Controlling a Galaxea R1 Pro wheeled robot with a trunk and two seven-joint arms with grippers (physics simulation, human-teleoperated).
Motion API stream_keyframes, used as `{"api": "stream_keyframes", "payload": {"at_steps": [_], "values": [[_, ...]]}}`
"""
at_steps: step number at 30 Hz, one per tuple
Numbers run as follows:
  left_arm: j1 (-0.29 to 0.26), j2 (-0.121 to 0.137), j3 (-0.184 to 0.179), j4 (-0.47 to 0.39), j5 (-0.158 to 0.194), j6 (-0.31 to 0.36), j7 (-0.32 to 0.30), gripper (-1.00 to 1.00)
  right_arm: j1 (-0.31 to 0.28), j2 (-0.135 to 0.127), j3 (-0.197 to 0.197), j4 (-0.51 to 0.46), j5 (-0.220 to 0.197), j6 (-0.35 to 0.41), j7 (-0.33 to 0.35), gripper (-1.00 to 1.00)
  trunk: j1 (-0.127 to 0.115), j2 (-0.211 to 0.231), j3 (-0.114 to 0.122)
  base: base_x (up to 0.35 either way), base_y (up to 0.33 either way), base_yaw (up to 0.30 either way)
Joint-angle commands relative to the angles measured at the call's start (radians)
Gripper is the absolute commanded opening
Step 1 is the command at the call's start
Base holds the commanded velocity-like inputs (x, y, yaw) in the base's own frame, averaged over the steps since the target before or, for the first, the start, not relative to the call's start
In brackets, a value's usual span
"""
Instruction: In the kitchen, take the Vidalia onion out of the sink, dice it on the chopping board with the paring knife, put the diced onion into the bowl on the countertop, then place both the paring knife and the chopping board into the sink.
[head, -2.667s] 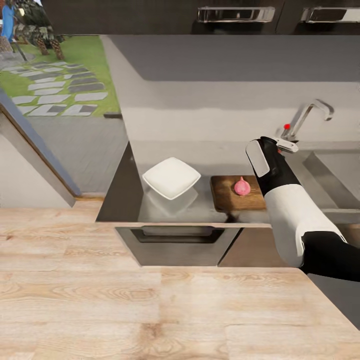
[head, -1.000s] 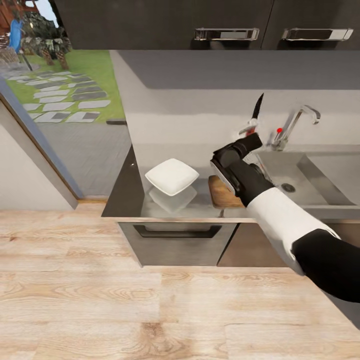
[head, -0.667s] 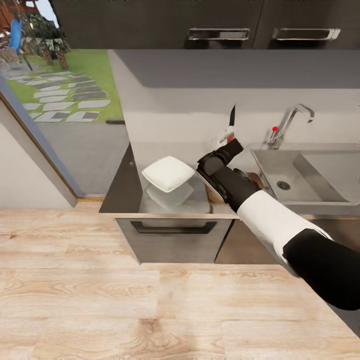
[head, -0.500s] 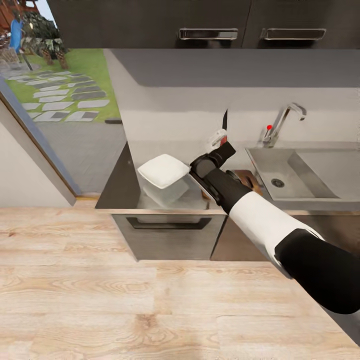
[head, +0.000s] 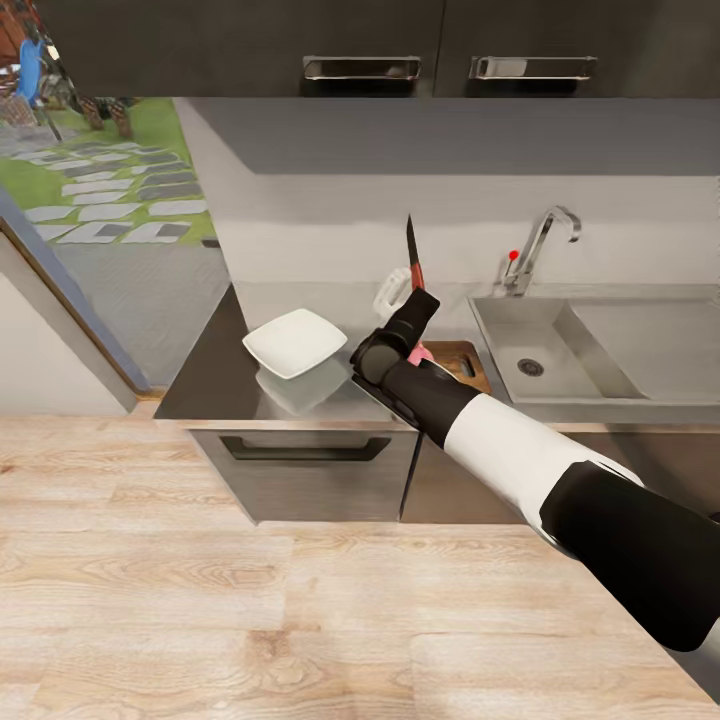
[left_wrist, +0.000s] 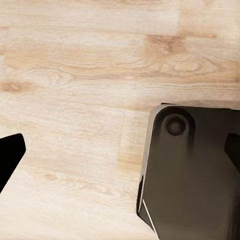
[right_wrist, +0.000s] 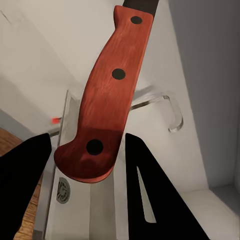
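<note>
My right gripper (head: 405, 292) is shut on the paring knife (head: 411, 248), whose dark blade points straight up over the countertop (head: 210, 385). In the right wrist view the reddish-brown handle of the knife (right_wrist: 107, 95) sits between the dark fingers (right_wrist: 150, 200). Just behind my right wrist, a sliver of the pinkish Vidalia onion (head: 420, 352) shows on the chopping board (head: 458, 362). The white square bowl (head: 294, 342) stands left of the gripper. Right of the board is the sink (head: 492, 335), also in the right wrist view as the steel sink (right_wrist: 75, 200). My left gripper (left_wrist: 120, 152) hangs open over the floor.
The chrome faucet (head: 540, 240) rises behind the sink. Black upper cabinets (head: 360, 45) hang over the counter, and a drawer front (head: 300, 450) lies under the bowl. Pale wood floor (head: 250, 600) spreads in front. The robot's dark base (left_wrist: 195, 175) sits under the left gripper.
The whole view has shifted, so the camera moved. My right gripper went from the faucet side, took up the knife and carried it left, past the sink edge to above the board near the bowl.
</note>
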Motion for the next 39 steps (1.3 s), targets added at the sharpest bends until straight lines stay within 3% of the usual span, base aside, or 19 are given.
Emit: {"api": "stream_keyframes", "payload": {"at_steps": [1,11,15,21,25,27,28,32,39], "values": [[0.0,0.001,-0.008,-0.002,0.01,-0.002,0.005,1.0,-0.002,0.0,0.006,0.0,-0.011,0.005,-0.008,-1.0,0.001,-0.002,-0.002,0.004,-0.014,0.0],[0.0,0.001,-0.008,0.015,0.009,-0.002,0.005,1.0,-0.002,0.0,0.007,-0.008,-0.015,-0.01,-0.001,-1.0,0.001,-0.002,-0.002,-0.129,-0.137,0.0],[0.0,0.001,-0.008,0.015,0.009,-0.002,0.005,1.0,-0.002,0.0,0.007,-0.009,-0.018,-0.077,-0.003,-1.0,0.001,-0.002,-0.002,-0.032,-0.051,0.0],[0.0,-0.003,-0.008,0.015,0.009,-0.002,0.005,1.0,-0.001,0.0,0.015,-0.008,-0.019,-0.09,0.0,-1.0,0.001,-0.002,-0.002,-0.002,-0.003,0.0],[0.0,-0.006,-0.009,0.017,0.009,-0.002,0.005,1.0,0.0,0.0,0.067,-0.007,-0.019,-0.137,0.005,-1.0,0.001,-0.002,-0.002,0.0,0.0,0.0],[0.0,-0.006,-0.009,0.018,0.009,-0.002,0.005,1.0,0.0,0.0,0.153,-0.007,-0.02,-0.171,0.007,-1.0,0.001,-0.002,-0.002,-0.05,-0.113,0.0],[0.0,-0.006,-0.009,0.018,0.009,-0.002,0.005,1.0,0.0,0.0,0.172,-0.008,-0.02,-0.177,0.008,-1.0,0.001,-0.002,-0.002,-0.113,-0.216,0.0],[0.0,-0.006,-0.012,0.018,0.009,-0.002,0.005,1.0,0.0,0.0,0.2,-0.008,-0.02,-0.206,0.042,-1.0,0.001,-0.002,-0.002,-0.137,-0.255,0.0],[0.0,-0.006,-0.012,0.017,0.008,-0.002,0.005,1.0,0.0,0.0,0.207,-0.061,-0.015,-0.218,0.072,-1.0,0.001,-0.002,-0.002,-0.152,-0.28,0.0]]}}
